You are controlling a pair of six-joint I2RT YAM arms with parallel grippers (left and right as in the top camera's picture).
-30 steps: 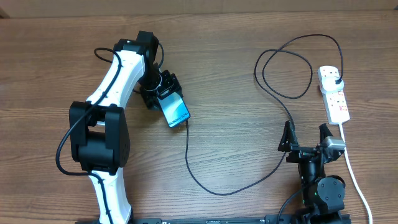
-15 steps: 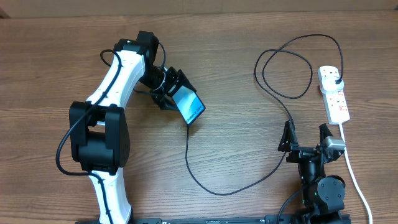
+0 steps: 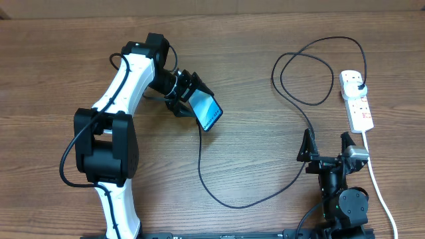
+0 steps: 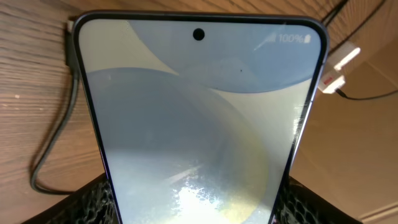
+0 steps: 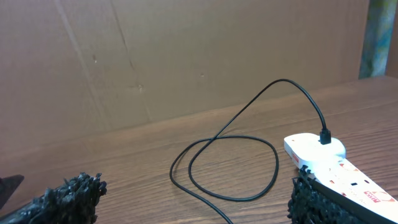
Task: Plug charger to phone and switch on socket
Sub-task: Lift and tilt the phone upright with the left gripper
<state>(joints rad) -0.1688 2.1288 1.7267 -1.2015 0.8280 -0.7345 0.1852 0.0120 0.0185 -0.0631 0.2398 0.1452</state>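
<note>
Found the phone [image 3: 208, 111] clenched in the left end effector [image 3: 194, 98], left of centre over the counter [image 3: 252, 40], angled toward the right, screen up and lit pale blue-teal. Left wrist view: phone [image 4: 199, 124] fills the frame; read "100%" at the far right corner of the screen and noted a punch-hole camera at the far edge.

Traced the charger [image 3: 234, 206] from its loose end below the phone down in a long slack curve across the counter. From there it goes up past the right end effector [image 3: 326, 147], through one loop, and over to a black plug [image 3: 359, 82] standing in the end outlet of the socket [image 3: 358, 109].

Saw the cable end lying on the counter below the phone's far left corner in the left wrist view; the tip is not seated.

Located the socket at the right side of the counter, lying lengthwise, with a thick white cord [image 3: 378, 186] trailing toward the near edge. Cannot make out switch positions.

Logged the right end effector released, jaws spread wide, grasping nothing. Placed it near the front edge, just left of the white cord, beside the rising cable, well apart from the phone.
</note>
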